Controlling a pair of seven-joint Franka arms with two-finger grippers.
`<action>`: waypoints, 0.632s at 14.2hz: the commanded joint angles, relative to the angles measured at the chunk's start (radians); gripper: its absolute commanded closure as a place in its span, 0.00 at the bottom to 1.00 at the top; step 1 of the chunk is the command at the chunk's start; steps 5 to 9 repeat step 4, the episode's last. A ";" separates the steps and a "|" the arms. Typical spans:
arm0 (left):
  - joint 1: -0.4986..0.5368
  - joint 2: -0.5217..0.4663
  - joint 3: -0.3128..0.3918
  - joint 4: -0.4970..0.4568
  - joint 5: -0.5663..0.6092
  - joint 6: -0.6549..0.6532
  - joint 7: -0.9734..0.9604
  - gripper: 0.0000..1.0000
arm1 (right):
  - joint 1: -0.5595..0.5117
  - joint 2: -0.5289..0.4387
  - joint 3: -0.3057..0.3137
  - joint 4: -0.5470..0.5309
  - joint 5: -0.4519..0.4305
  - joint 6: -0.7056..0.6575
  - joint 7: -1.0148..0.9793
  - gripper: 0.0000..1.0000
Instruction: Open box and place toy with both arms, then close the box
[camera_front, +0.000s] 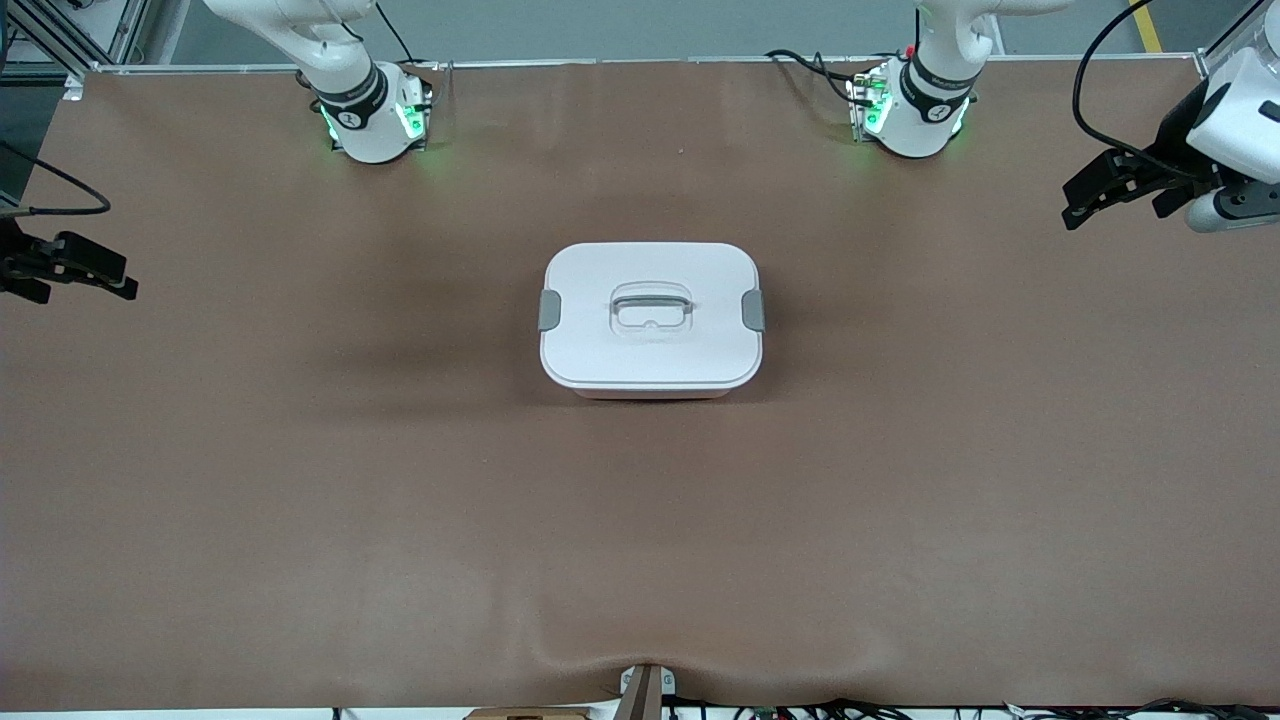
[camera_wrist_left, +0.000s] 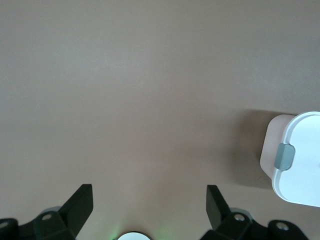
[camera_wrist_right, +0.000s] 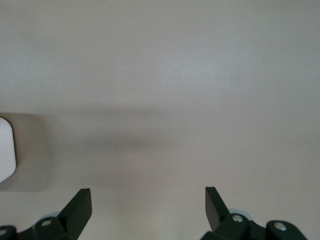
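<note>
The box (camera_front: 651, 318) sits mid-table with its white lid on; a grey clip (camera_front: 549, 310) shows at each end, and the clear handle (camera_front: 651, 307) lies in the lid's recess. The toy is out of view. My left gripper (camera_front: 1075, 203) hangs open and empty over the table at the left arm's end, well apart from the box. My right gripper (camera_front: 128, 280) hangs open and empty over the right arm's end. In the left wrist view the open gripper (camera_wrist_left: 150, 192) frames bare table, with the box's corner (camera_wrist_left: 300, 160) at the edge. The right wrist view shows its open gripper (camera_wrist_right: 148, 195) and a sliver of the box (camera_wrist_right: 6, 150).
Brown table covering (camera_front: 400, 500) spreads all round the box. Both arm bases (camera_front: 372, 115) (camera_front: 910, 110) stand along the table's edge farthest from the front camera. Cables (camera_front: 850, 708) and a small bracket (camera_front: 645, 690) lie at the edge nearest it.
</note>
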 joint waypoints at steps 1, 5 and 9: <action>-0.006 0.013 0.005 0.029 0.016 -0.022 0.002 0.00 | 0.005 -0.018 -0.003 -0.008 -0.011 -0.003 0.016 0.00; -0.006 0.012 0.005 0.029 0.019 -0.022 -0.013 0.00 | 0.004 -0.018 -0.003 -0.008 -0.011 -0.003 0.016 0.00; -0.006 0.012 0.005 0.029 0.019 -0.022 -0.013 0.00 | 0.004 -0.018 -0.003 -0.008 -0.011 -0.003 0.016 0.00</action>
